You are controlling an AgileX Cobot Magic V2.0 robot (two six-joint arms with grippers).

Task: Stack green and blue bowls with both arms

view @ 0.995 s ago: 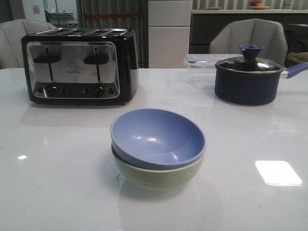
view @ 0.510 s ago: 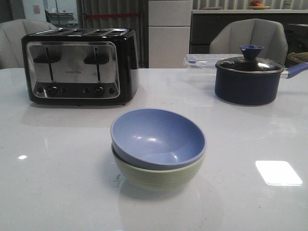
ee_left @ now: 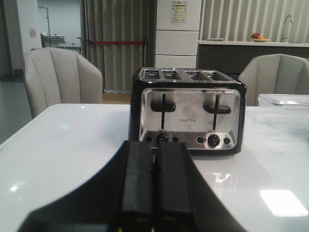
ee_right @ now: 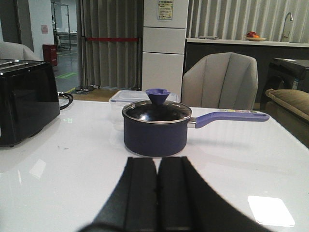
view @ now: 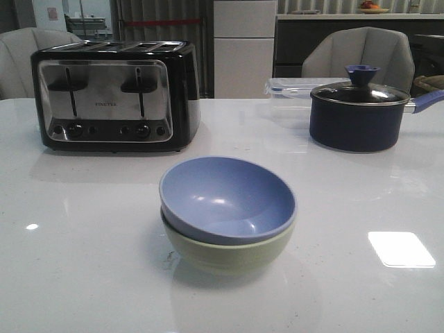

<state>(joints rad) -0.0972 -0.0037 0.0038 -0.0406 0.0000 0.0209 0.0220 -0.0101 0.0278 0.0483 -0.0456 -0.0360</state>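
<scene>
Only the front view shows the blue bowl point(view: 227, 198) nested in the green bowl point(view: 229, 251), mid-table on the white table point(view: 83, 263) — neither arm appears there. Wrist views show the left gripper point(ee_left: 154, 186) and right gripper point(ee_right: 156, 191), fingers pressed together, holding nothing. The toaster point(view: 114, 94) and pot point(view: 357, 114) stand well behind the bowls — bare tabletop surrounds them.

This looks like a mock kitchen and dining space set inside a larger lab or showroom. A glossy white table point(view: 83, 263) holds a black and chrome four-slot toaster point(view: 114, 94), a dark navy saucepan with glass lid point(view: 357, 114) and a clear plastic food container point(view: 295, 87). Pale upholstered chairs point(ee_left: 60, 79) ring it. Beyond stand a white refrigerator point(ee_right: 164, 48), a dark counter with tap point(ee_right: 287, 21) and fruit bowl point(ee_right: 254, 36), grey curtains point(ee_left: 120, 43), and a red barrier tape point(ee_left: 118, 42).
</scene>
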